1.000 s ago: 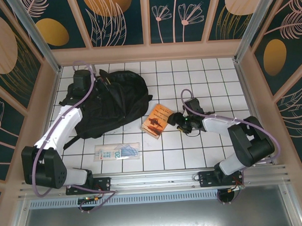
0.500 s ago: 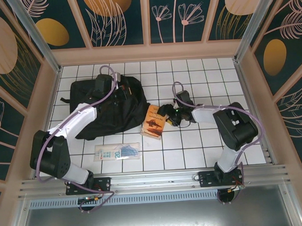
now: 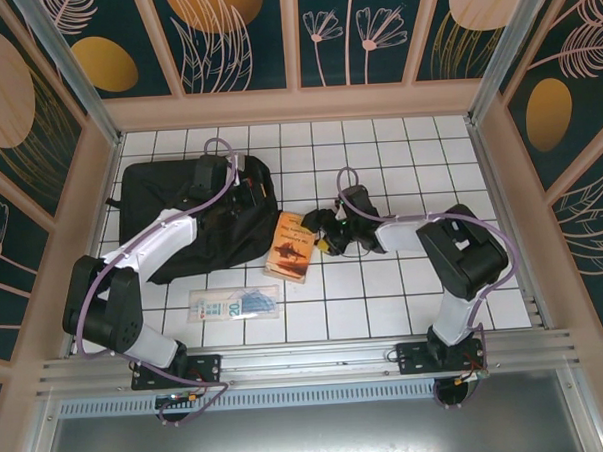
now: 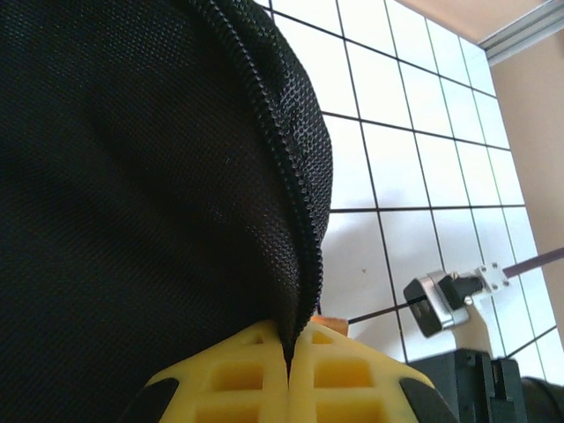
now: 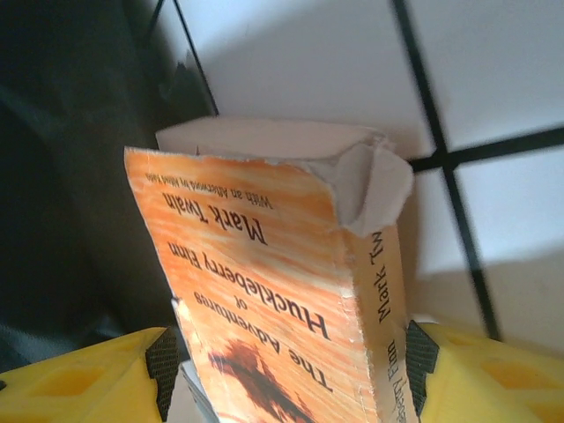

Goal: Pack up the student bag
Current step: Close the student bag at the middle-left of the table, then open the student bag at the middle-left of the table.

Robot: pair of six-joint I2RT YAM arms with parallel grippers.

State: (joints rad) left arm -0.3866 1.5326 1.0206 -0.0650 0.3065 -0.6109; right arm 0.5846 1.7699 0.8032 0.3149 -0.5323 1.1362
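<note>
The left tool (image 4: 289,368) is pinching the zipper edge (image 4: 295,185) of the student bag (image 3: 176,206), its yellow fingers pressed together on the fabric with no gap showing. The bag is lying on the table (image 3: 408,151), spreading away behind and beside that tool. The edge being held is facing the other arm.

The right tool (image 5: 293,359) is part open around a paperback book (image 5: 256,264), one pad by the spine and the other by the page edge. The far end of the book is pointing ahead of the tool toward the dark bag fabric just beyond it.

The step in hand is probably feeding the book into the mouth that the left tool is holding. How wide that mouth is gaping cannot be told from here. To do this well, the left tool is going to need to be lifting the lip up and away, pulling it taut so a clear slot is opening in front of the book.

The right tool should be bringing the leading end in low and under the lip. The bent, peeling corner at the leading end of the spine is looking likely to snag on the zipper teeth, so a slow push is the safer choice. The book is not being gripped yet. The two tools are working close together, so their paths need watching.
</note>
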